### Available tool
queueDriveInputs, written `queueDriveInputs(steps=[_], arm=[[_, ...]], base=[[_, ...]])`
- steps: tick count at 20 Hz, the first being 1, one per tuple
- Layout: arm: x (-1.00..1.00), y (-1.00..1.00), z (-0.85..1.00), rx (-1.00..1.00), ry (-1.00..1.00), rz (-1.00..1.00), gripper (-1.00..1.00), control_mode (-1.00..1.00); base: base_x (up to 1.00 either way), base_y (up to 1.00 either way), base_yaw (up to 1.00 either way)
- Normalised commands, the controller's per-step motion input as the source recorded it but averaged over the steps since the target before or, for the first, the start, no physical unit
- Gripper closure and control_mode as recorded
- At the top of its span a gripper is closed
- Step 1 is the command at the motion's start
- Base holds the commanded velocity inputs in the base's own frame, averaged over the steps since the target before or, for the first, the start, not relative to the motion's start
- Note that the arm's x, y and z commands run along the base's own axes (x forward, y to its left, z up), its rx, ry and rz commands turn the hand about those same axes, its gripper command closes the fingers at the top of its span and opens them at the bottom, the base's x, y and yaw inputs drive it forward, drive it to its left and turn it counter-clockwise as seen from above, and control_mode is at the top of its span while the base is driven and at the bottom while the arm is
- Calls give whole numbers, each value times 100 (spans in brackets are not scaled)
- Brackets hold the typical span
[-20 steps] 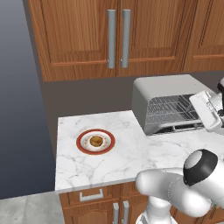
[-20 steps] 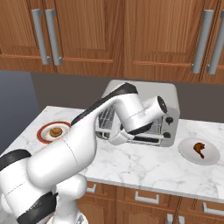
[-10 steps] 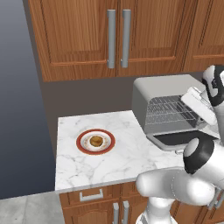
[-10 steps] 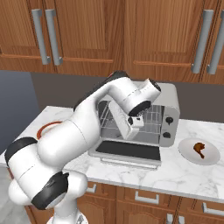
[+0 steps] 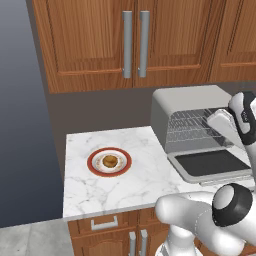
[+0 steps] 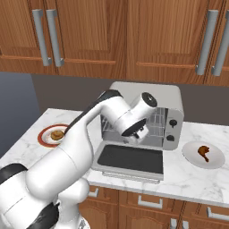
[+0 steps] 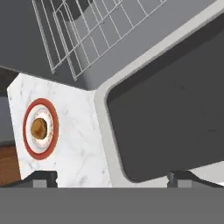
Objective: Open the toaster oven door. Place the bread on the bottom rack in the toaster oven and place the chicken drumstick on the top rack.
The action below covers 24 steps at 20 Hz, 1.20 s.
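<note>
Hand view: two-finger gripper (image 7: 112,177), jaws apart and empty, above lowered grey-framed glass toaster oven door (image 7: 175,113). Risk: arm clipping door when swinging toward small golden-brown bun (image 7: 39,127).

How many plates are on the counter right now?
2. The red-rimmed plate with the bread sits left of the toaster oven; the white plate with the drumstick sits right of it.

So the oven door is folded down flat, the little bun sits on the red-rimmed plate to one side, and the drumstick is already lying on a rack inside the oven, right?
Not quite: the chicken drumstick is not inside the toaster oven. It lies on a white plate on the counter beside the oven, as the right base view shows. The toaster oven door is indeed folded down flat, and the bread sits on the red-rimmed plate.
</note>
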Motion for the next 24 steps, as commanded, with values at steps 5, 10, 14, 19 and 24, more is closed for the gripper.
queueDriveInputs(steps=[5,10,14,19,24], arm=[[13,-29,-4,-10,-22,51,-100,-100],[10,-20,-3,-11,-31,49,-100,-100],[8,-1,-11,-14,-53,34,-100,-100],[9,0,-18,-6,-52,19,-100,-100],[18,-3,0,0,-37,11,-100,-100]], base=[[0,0,0],[0,0,0],[0,0,0],[0,0,0],[0,0,0]])
